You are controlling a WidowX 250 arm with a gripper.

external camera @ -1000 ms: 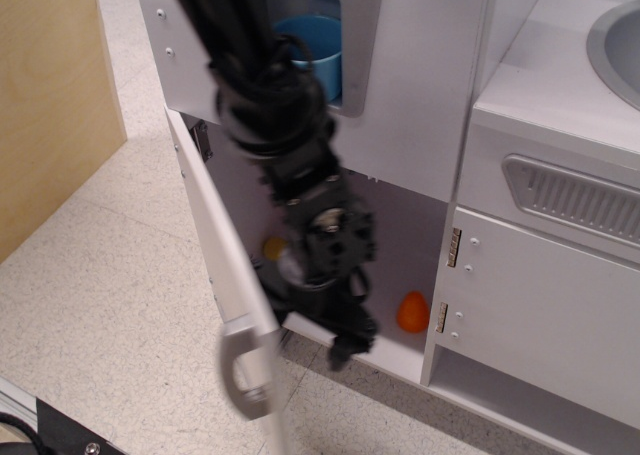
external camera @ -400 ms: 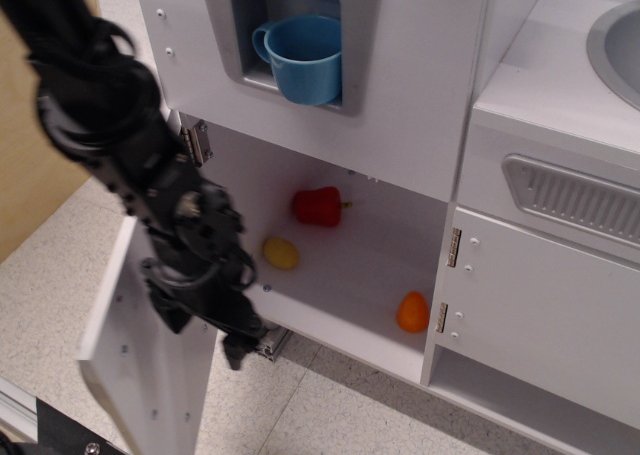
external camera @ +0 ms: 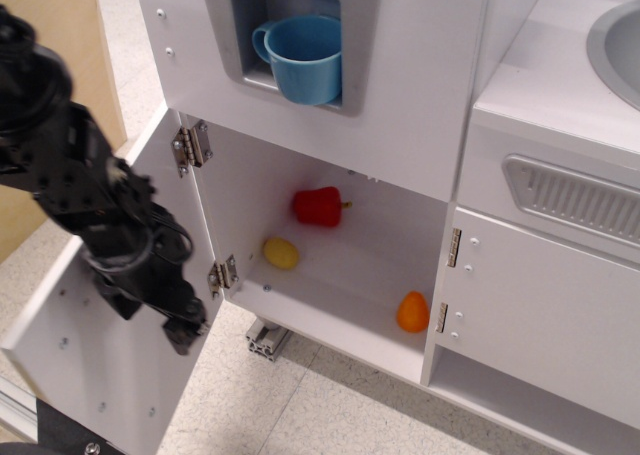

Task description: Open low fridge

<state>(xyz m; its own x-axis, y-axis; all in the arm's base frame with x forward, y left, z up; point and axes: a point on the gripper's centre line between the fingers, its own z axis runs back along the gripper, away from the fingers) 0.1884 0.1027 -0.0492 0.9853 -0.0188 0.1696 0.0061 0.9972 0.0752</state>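
Note:
The low fridge door (external camera: 115, 375) is swung wide open to the left on its hinges (external camera: 221, 272), showing its white inner face; its handle is hidden behind it. The white compartment (external camera: 340, 275) is exposed and holds a red pepper (external camera: 318, 205), a yellow item (external camera: 281, 252) and an orange item (external camera: 412, 312). My black gripper (external camera: 180, 333) hangs in front of the open door's inner face, left of the compartment. Its fingers look close together with nothing seen between them, but the dark shape is hard to read.
Above the compartment is a grey dispenser niche with a blue cup (external camera: 305, 57). To the right stand a white cabinet door (external camera: 540, 305), a grille panel (external camera: 580, 200) and a sink (external camera: 620, 45). A wooden panel (external camera: 40, 35) stands at left. A metal bracket (external camera: 262, 338) lies on the speckled floor.
The door swung from roughly half open to wide open leftward. My arm moved left with it, uncovering the compartment and the food inside.

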